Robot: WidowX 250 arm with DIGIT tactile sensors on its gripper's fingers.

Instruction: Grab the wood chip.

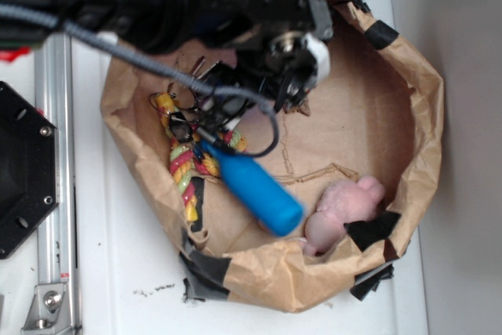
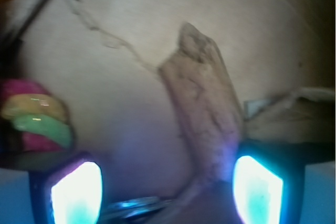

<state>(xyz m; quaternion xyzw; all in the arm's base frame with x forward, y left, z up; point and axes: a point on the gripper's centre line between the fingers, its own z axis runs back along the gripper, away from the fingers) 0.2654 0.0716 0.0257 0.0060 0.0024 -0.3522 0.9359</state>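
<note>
Glowing pads (image 2: 257,190) of our claw (image 2: 167,192) stand spread wide, gripping nothing, the rough brown bark-like wood chip (image 2: 202,108) between them.

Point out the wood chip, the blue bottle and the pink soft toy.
wood chip (image 2: 202,108), wrist view, middle of its rough face.
blue bottle (image 1: 255,188), exterior view, middle of its body.
pink soft toy (image 1: 345,208), exterior view, middle of its body.
</note>
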